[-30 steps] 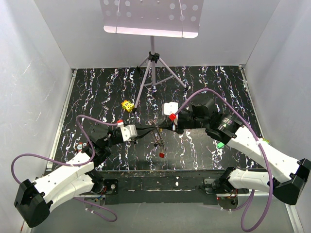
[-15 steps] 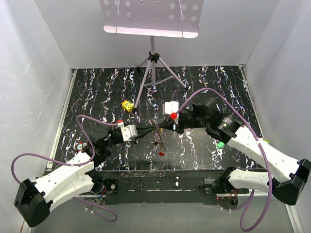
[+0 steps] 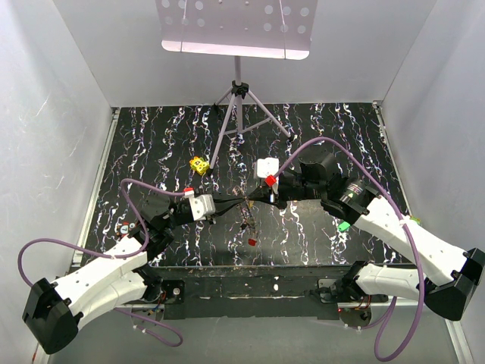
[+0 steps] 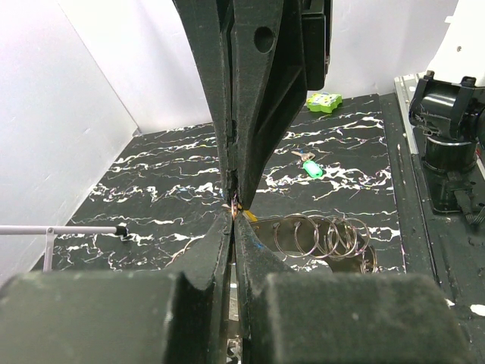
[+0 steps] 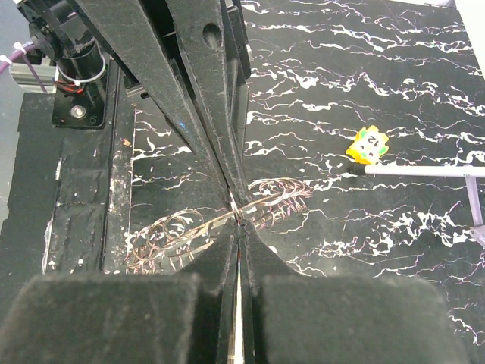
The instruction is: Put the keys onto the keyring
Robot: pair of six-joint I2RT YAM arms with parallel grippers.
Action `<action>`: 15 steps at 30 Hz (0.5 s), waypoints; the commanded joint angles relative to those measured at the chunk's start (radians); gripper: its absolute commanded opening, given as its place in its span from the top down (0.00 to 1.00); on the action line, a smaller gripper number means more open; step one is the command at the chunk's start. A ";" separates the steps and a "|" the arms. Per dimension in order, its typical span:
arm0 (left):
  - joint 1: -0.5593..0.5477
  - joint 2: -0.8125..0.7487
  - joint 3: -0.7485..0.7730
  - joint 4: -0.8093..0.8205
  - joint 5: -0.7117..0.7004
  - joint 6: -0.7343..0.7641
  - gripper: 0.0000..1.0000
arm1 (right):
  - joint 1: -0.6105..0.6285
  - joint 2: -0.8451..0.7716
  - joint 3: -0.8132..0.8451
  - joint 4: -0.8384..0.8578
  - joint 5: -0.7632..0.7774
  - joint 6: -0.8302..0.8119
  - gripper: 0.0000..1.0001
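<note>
**Keyring pinched between both grippers, clear of the table; next to no change in the last second**

The keyring [image 3: 244, 218], a cluster of thin silvery wire loops, hangs above the middle of the black white-veined tabletop [image 3: 151, 152]. In the right wrist view its loops spread to either side of the pinch point [image 5: 276, 199].

The left gripper [image 3: 242, 202] and the right gripper [image 3: 250, 199] meet tip to tip at the top of the keyring. Each has its fingers pressed fully together on the wire, with no gap showing in either wrist view.

One small key with a red plastic head [image 3: 251, 242] lies on the table just below the hanging keyring. A key with a green plastic head [image 3: 343, 225] lies well apart to the right, beside the right arm.

Compared with one second ago, the meeting point of the fingertips and the keyring stand in the same place. Only a slight shift of the right arm's wrist is detectable. Both loose keys are unmoved.

A yellow dotted cube [image 3: 199, 164] sits behind and left of the keyring, near a leg of the grey tripod music stand [image 3: 239, 91].
</note>
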 commanded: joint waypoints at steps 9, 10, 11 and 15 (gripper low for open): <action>-0.001 0.020 0.038 -0.038 0.008 0.017 1.00 | 0.001 -0.027 0.028 0.060 -0.050 -0.021 0.99; -0.003 0.019 0.040 -0.041 0.007 0.017 1.00 | 0.003 -0.028 0.028 0.057 -0.052 -0.022 0.99; -0.001 0.020 0.038 -0.041 0.004 0.017 1.00 | 0.001 -0.030 0.028 0.057 -0.052 -0.024 0.99; -0.001 0.019 0.040 -0.044 -0.002 0.020 1.00 | 0.001 -0.030 0.026 0.056 -0.042 -0.032 0.99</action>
